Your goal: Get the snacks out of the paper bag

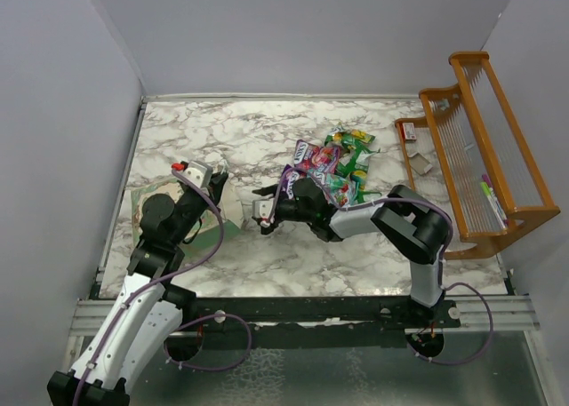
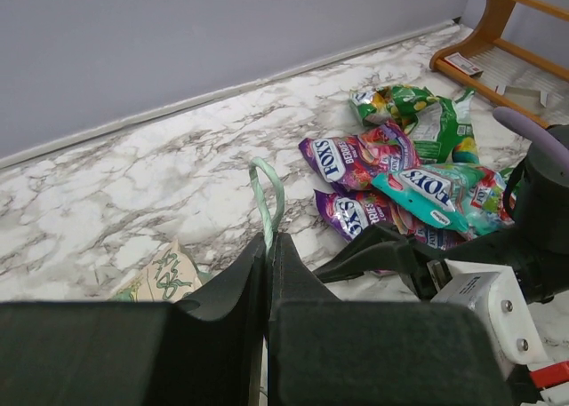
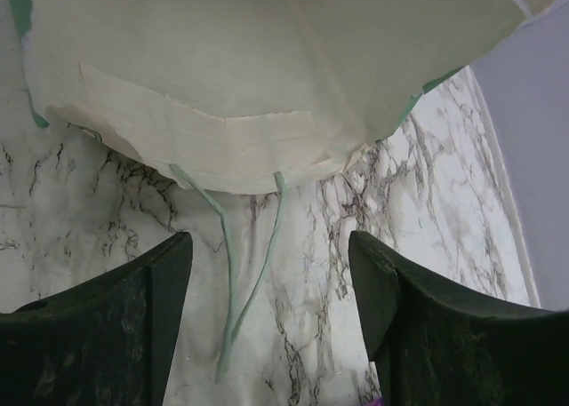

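Since the marble tabletop (image 1: 267, 131) carries everything here, start with it: the orange wooden rack (image 1: 511, 221) stands along its right edge, and the paper bag (image 1: 142, 209) lies against its left edge, pale green with a printed side. In the right wrist view the bag shows only cream paper, creased and folded, with no packet visible. Whether one is tucked deeper inside cannot be told.

The snacks (image 1: 333, 166) lie in an overlapping heap right of the tabletop's middle, toward the far edge. They are well apart from the bag and short of the rack. Among them are a purple packet (image 2: 356, 157), a teal one (image 2: 436, 193) and a bright green one (image 2: 444, 135).

The left gripper (image 2: 268, 246) is pinched tight on the bag's thin green handle (image 2: 267, 188), which loops up from between its fingers. The right gripper (image 3: 267, 246) hangs over the marble between heap and bag, facing the bag, jaws spread wide with the bag's other handle between them.

The bag looks light and limp, so it will likely buckle and slide unless it is held. The handle is a fair anchor, but a thin paper strap may tear under a hard pull. The packets look light, crinkly and slick. A pinch on a flat sealed edge should hold better than one across the puffed middle.
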